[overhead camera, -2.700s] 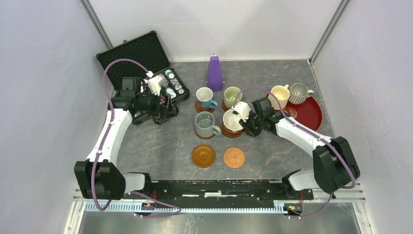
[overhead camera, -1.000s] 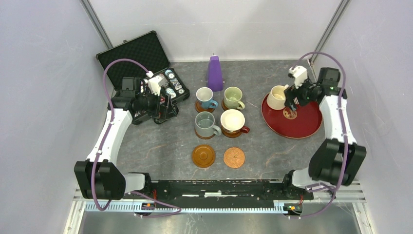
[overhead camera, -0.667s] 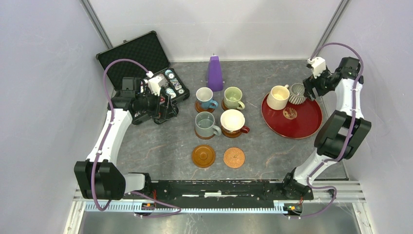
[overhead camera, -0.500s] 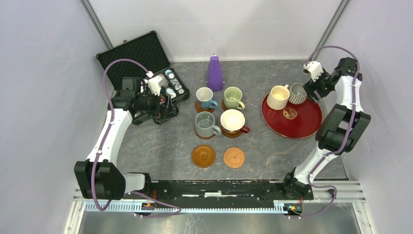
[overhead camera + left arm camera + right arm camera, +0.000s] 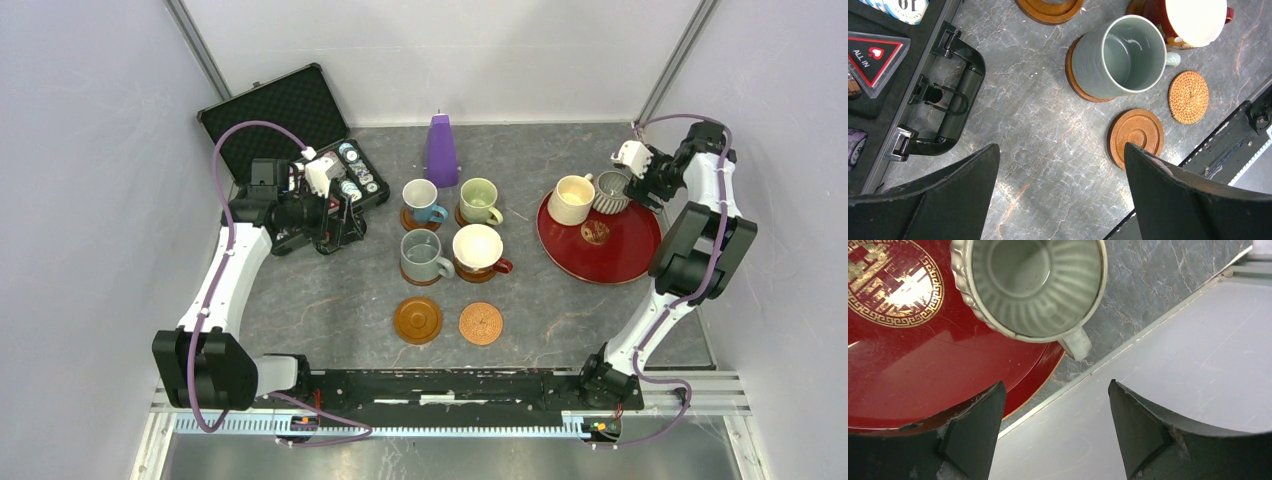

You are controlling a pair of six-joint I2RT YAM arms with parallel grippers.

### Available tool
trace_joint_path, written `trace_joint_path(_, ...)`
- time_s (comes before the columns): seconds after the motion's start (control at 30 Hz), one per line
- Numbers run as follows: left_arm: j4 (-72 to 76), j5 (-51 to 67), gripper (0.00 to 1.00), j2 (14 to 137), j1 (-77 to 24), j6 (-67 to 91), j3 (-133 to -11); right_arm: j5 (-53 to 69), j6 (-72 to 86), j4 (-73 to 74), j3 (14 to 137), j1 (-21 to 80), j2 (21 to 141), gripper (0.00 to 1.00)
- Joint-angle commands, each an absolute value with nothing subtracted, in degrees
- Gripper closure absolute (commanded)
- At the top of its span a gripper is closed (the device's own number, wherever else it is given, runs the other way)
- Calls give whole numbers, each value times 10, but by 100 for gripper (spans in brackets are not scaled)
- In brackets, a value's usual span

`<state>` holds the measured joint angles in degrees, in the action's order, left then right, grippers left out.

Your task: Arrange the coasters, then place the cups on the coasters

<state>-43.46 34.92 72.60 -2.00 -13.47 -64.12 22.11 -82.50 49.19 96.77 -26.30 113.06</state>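
Four cups stand on coasters mid-table: blue (image 5: 421, 198), pale green (image 5: 477, 199), grey-teal (image 5: 420, 253) and red with a white inside (image 5: 478, 247). Two coasters lie bare in front, one glossy (image 5: 418, 319) and one woven orange-brown (image 5: 481, 323). The cream cup (image 5: 571, 199) and grey ribbed cup (image 5: 609, 192) stand on the red tray (image 5: 610, 250). My right gripper (image 5: 641, 187) is open at the ribbed cup's right side. In the right wrist view the ribbed cup (image 5: 1035, 287) points its handle toward my empty right gripper (image 5: 1054, 386). My left gripper (image 5: 343, 218) hangs open and empty.
An open black case (image 5: 290, 130) with poker chips lies at the back left, its handle (image 5: 943, 107) under my left gripper (image 5: 1062, 146). A purple cone (image 5: 441, 148) stands at the back. The right wall (image 5: 1173, 365) is close beside my right gripper.
The right arm left the red cup on its coaster and swung to the back right. It is still moving beside the ribbed cup. Left arm unmoved.
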Motion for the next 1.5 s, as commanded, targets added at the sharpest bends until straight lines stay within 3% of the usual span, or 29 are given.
trace_joint_path(0.0,-433,366,0,725,-18,-165,-637,228,-897,474,980,-264,1146,18)
trace_joint_path(0.53,-441,362,0,741,-18,-164,-641,246,-932,460,1001,-249,1201,18)
trace_joint_path(0.73,-440,341,0,738,-18,-164,-639,241,-957,521,999,-248,1199,39)
trace_joint_path(0.97,-439,346,0,734,-18,-161,-639,249,-959,548,957,-258,1152,45)
trace_joint_path(1.33,-433,347,0,741,-18,-160,-637,270,-859,551,1006,-267,1210,34)
trace_joint_path(1.47,-429,339,0,746,-18,-159,-638,283,-826,536,1023,-266,1228,34)
